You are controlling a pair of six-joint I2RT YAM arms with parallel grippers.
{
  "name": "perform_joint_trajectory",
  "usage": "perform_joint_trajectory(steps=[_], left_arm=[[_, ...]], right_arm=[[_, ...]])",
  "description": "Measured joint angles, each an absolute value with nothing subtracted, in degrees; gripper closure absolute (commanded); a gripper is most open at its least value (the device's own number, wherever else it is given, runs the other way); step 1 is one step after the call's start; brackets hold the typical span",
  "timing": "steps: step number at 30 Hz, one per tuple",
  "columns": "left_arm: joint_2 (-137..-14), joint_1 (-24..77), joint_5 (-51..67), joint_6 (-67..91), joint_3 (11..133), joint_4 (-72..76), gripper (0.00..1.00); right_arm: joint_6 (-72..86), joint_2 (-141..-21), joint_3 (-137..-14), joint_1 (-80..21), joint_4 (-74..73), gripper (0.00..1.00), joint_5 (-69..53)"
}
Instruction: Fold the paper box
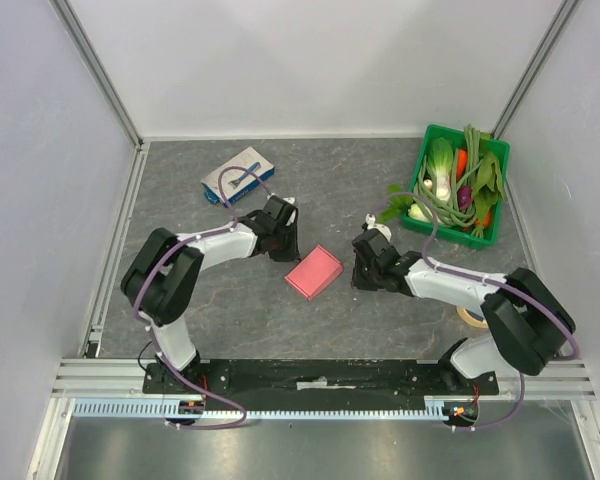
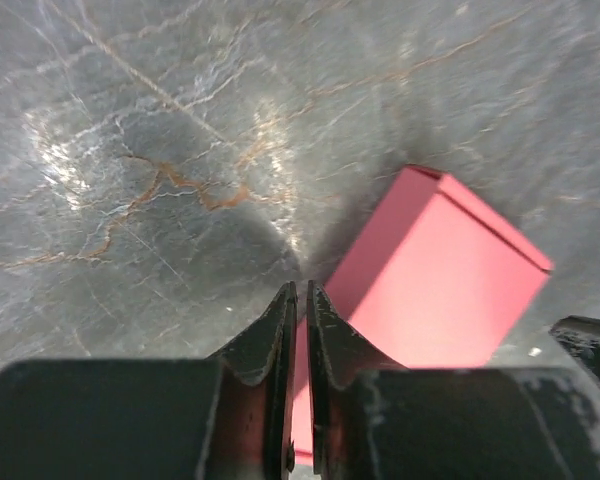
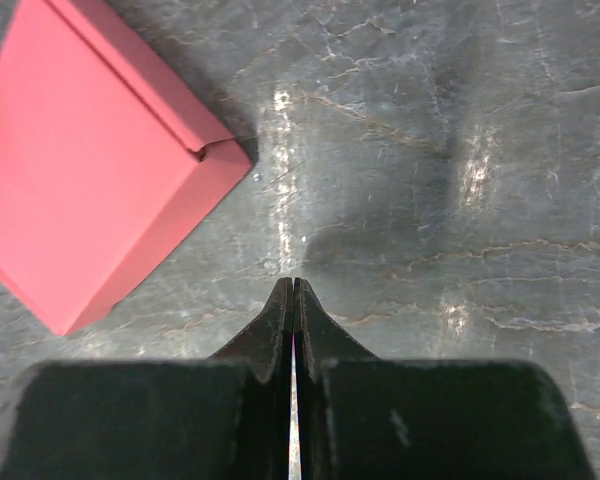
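Grey marbled table [image 1: 230,310] within white walls: we find the pink-red paper box [image 1: 313,272] lying flat at its middle, formed into a closed box, between the two arms. The left end effector [image 2: 302,290] stands just beside the box, jaws shut, holding nothing. The right end effector [image 3: 293,285] is fully closed and empty, near the box but apart from it. A green plastic crate [image 1: 448,130] of vegetables sits at the far right.
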State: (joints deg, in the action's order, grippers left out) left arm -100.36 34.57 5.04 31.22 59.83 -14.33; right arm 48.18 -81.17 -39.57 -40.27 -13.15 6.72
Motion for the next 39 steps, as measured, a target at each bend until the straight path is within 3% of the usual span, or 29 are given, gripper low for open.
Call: perform_joint_trajectory(steps=[14,29,32,39], left_arm=[[-105.56,37.63,5.54,30.72,61.89,-12.36,0.98],[-106.59,38.0,6.17,28.97,63.11,-13.17,0.98],[-106.63,38.06,5.45,28.36,63.66,-14.06,0.98],[-105.14,39.86,2.09,28.01,62.54,-14.22,0.86]], right_arm=[[55.24,-92.9,-46.44,-40.21,-9.76,1.0,9.87],[50.76,-95.72,-38.87,-40.77,16.23,1.0,16.58],[50.92,-95.5,-38.06,-40.84,17.32,1.0,17.45],[47.81,-93.45,-40.58,-40.12,7.53,1.0,17.47]])
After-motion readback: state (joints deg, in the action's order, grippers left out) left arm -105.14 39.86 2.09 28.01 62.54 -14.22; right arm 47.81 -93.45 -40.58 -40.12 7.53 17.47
